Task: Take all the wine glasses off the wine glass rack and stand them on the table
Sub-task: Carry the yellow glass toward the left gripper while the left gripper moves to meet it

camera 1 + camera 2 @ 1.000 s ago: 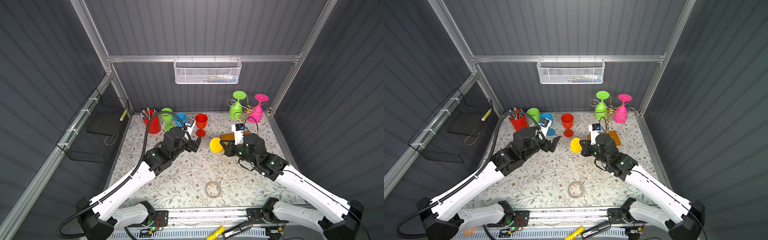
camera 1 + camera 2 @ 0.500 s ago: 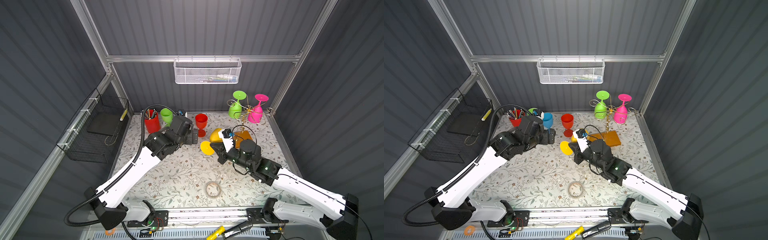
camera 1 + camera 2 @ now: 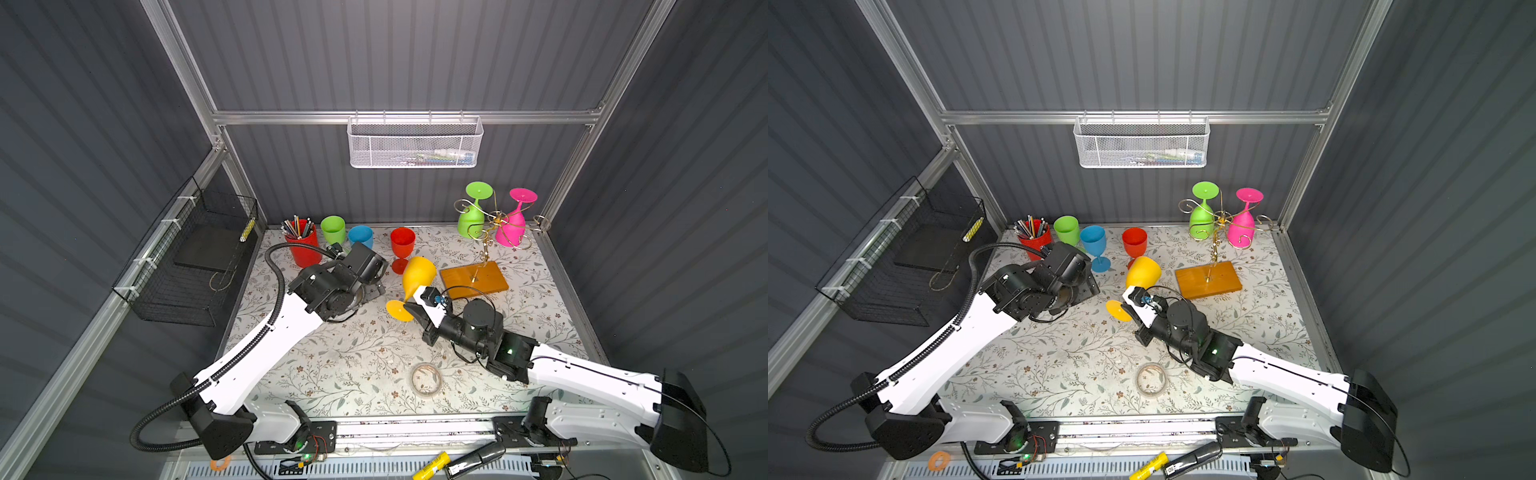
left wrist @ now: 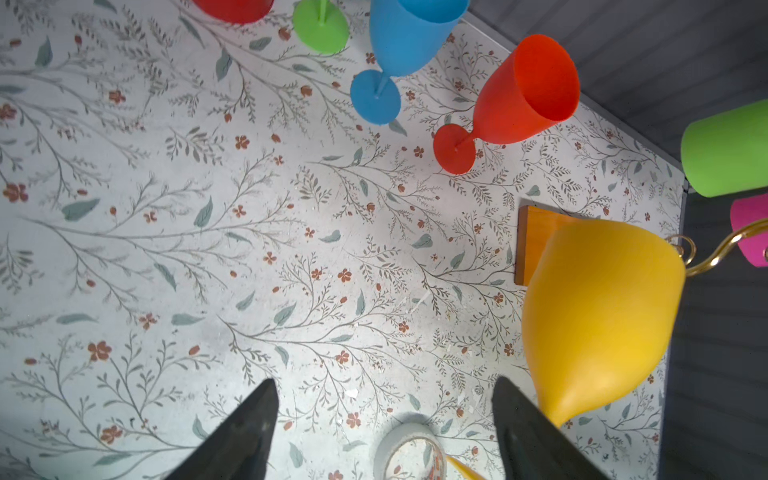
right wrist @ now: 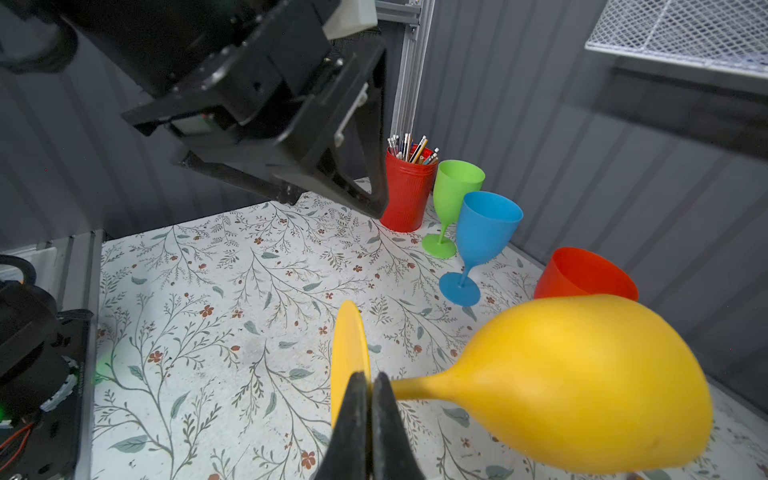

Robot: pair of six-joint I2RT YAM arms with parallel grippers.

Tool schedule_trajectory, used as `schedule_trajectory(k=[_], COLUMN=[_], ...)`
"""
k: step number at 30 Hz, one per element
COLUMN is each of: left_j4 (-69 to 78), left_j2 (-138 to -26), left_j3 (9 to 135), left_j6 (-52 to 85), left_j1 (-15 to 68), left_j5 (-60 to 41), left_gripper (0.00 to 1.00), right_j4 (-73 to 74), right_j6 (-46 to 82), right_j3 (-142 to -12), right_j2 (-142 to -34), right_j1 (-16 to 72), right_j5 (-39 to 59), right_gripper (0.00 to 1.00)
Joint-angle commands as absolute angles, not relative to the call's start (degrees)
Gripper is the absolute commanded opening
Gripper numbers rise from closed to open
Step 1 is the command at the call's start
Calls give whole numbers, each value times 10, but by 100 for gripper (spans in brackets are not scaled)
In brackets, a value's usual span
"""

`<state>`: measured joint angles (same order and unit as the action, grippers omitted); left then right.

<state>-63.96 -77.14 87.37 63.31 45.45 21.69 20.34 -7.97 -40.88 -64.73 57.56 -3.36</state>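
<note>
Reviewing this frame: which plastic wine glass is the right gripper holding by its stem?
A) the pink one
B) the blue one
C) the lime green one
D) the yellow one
D: in the right wrist view the right gripper is shut on the thin stem of the yellow plastic wine glass.

right claw: I read it pinched on the stem of the yellow wine glass, which is tilted.
wine glass rack: near the yellow bowl, not touching; a green glass and a pink glass hang upside down on it.
left claw: beside the blue goblet; I can't make out its jaws.
</note>
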Motion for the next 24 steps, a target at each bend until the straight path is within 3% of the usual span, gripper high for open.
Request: schedule_trajectory(k=[1, 11, 24], left_j4=[-659, -609, -527], left_j2=[-754, -745, -732], left_j3=[857, 797, 725], left_j6=[717, 816, 893], left_j1=[457, 455, 427], left_j5=[194, 121, 47], left_gripper=[79, 70, 58], right_j4=[269, 372, 405], right_j6=[-129, -237, -278], right_j3=[-402, -388, -384], right_j2=[-670, -724, -744], right_j1=[585, 627, 647], right_j5=[-64, -144, -166], right_gripper=[0, 0, 0])
